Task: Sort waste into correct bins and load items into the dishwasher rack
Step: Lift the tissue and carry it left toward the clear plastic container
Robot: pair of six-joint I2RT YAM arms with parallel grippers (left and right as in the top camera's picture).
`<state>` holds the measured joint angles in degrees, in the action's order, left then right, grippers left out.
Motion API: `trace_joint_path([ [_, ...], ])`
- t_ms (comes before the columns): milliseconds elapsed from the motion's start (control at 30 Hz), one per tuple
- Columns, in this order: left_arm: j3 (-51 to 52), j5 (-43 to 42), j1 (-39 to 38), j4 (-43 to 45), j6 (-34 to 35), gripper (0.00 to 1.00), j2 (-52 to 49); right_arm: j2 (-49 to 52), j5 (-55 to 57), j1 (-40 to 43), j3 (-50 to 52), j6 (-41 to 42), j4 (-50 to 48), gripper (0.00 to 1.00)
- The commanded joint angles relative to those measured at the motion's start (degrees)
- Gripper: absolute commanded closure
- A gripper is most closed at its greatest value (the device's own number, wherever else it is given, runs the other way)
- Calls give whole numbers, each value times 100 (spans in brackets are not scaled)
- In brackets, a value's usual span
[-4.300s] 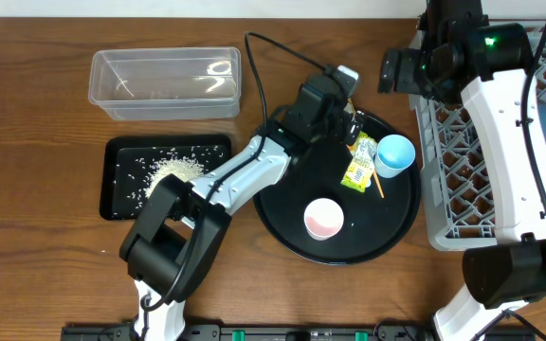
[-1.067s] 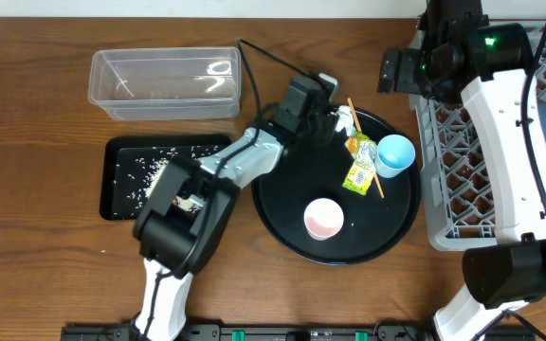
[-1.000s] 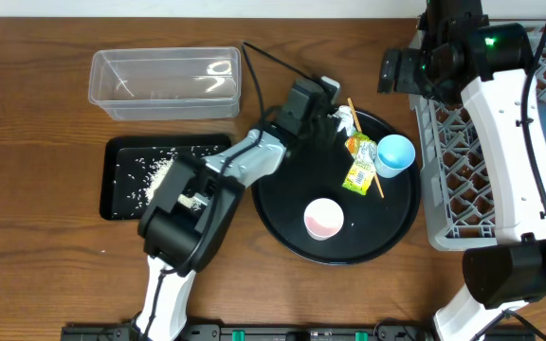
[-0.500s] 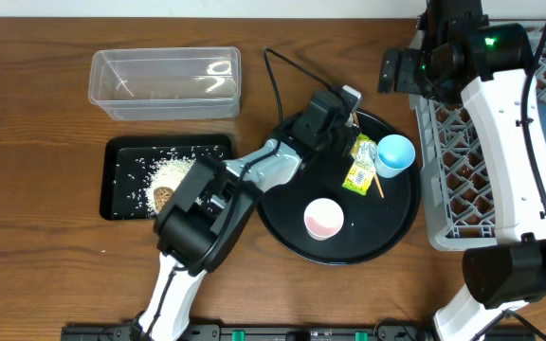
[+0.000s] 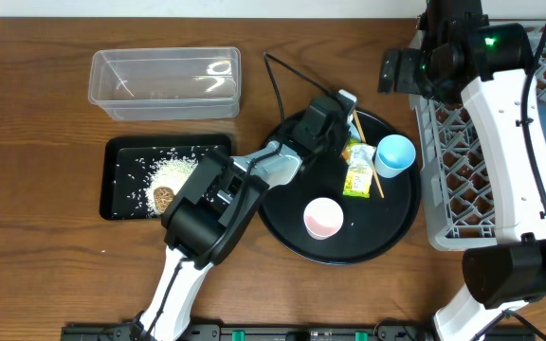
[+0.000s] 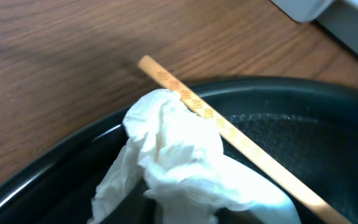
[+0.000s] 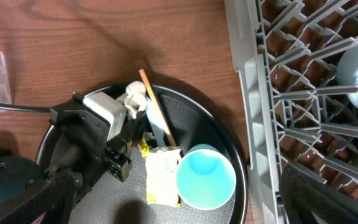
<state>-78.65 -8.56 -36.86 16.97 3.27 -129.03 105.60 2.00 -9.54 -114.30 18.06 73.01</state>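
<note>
The crumpled white tissue (image 6: pixel 173 149) lies at the far rim of the round black tray (image 5: pixel 292 232), against the wooden chopstick (image 6: pixel 229 127). My left gripper (image 5: pixel 339 119) is down on the tissue and shut on it; its fingers are hidden under the paper in the left wrist view. Beside it lie the printed wrapper (image 5: pixel 356 170) and the light blue cup (image 5: pixel 395 154), with the pink cup (image 5: pixel 323 219) nearer the front. The right gripper (image 7: pixel 213 208) hangs open, high over the tray's right side beside the grey rack (image 5: pixel 463 161).
A clear tub (image 5: pixel 166 82) stands at the back left. In front of it the shallow black tray (image 5: pixel 121 156) holds rice (image 5: pixel 173 169) and a brown lump (image 5: pixel 163 197). The left arm's cable (image 5: pixel 275 80) arcs over the table behind the round tray.
My left gripper slid right along the tray's far rim onto the tissue and its jaws closed on it. The right arm has not moved.
</note>
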Motion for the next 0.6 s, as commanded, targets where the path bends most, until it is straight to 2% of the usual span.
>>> trace_joint_path([
  [0, -68, 24, 24, -28, -22, 80, 79, 22, 57, 11, 4, 76, 2, 1],
  [100, -68, 24, 24, -179, -22, 89, 256, 22, 57, 11, 4, 76, 2, 1],
  [233, -68, 26, 35, -433, -24, 94, 459, 22, 57, 11, 4, 76, 0, 1],
  [567, -68, 26, 254, -1102, -20, 94, 1300, 22, 57, 11, 4, 76, 0, 1],
])
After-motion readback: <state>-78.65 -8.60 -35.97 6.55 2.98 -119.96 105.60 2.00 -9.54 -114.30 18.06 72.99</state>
